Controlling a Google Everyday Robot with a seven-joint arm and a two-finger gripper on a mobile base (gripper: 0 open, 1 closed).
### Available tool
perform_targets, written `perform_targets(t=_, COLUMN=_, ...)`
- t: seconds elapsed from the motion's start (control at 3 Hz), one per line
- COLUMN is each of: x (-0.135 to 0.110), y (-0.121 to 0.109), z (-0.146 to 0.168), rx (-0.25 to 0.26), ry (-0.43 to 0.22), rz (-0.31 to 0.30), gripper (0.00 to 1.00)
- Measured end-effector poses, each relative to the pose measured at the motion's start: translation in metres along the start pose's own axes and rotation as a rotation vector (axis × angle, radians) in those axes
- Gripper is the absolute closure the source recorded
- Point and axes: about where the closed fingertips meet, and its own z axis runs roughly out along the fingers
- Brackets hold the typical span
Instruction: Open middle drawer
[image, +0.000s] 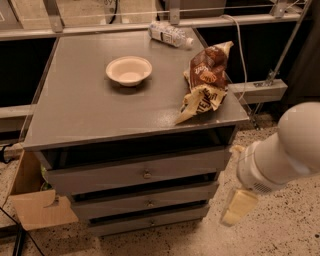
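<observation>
The middle drawer (125, 202), a flat grey front with a round centre knob, sits closed, claw (236, 202) apart at right.

The speckled floor (170, 244) in front of the drawer stack is open, so there's a straight path to the middle drawer (115, 204) and its knob (149, 203). It's tight vertically though, with the top drawer (100, 176) front just above and the bottom drawer (125, 225) just below. On the left, a cardboard box (42, 212) sits right against the cabinet. On the right, the gripper (238, 206) hangs just beside the cabinet's edge at around middle-drawer level, with the fat white arm (290, 145) filling the space behind it. Up on the table (85, 112), the snack bag reaches nearly to the front edge.
</observation>
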Motion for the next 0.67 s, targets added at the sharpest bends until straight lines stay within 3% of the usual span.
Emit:
perform_targets(t=0.33, x=0.003, y=0.017, z=0.052, rx=-0.007, ry=-0.031, rz=0.001, gripper=0.0)
perform_targets(t=0.67, x=0.009, y=0.031, z=0.094, rx=0.019, ry=-0.069, rz=-0.014, gripper=0.0)
